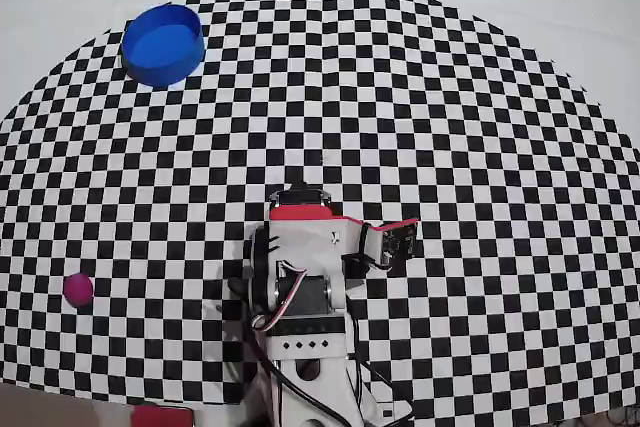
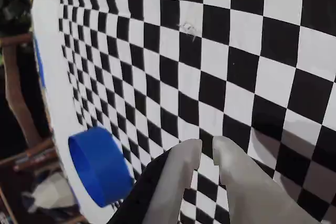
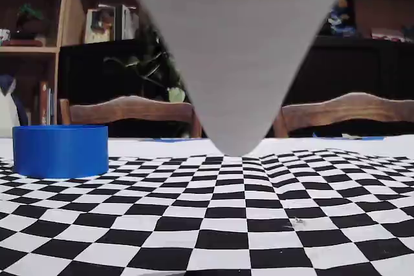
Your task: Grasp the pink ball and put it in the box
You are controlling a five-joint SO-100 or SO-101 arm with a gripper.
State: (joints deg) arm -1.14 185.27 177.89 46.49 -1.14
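Observation:
In the overhead view the pink ball (image 1: 78, 289) lies on the checkered mat near its left edge, well left of my folded arm (image 1: 300, 277). The blue box (image 1: 163, 43) stands at the far left of the mat, empty. The wrist view shows the box (image 2: 100, 166) at lower left, and the fixed view shows the box (image 3: 61, 150) at left. My gripper (image 2: 207, 148) enters the wrist view from below, its grey fingers nearly together with nothing between them, hovering over bare mat. The ball shows in neither the wrist nor the fixed view.
A grey wedge (image 3: 236, 50) close to the lens fills the top middle of the fixed view. Wooden chairs (image 3: 129, 109) and shelves stand behind the table. A red object (image 1: 160, 415) sits at the near edge, left of the arm's base.

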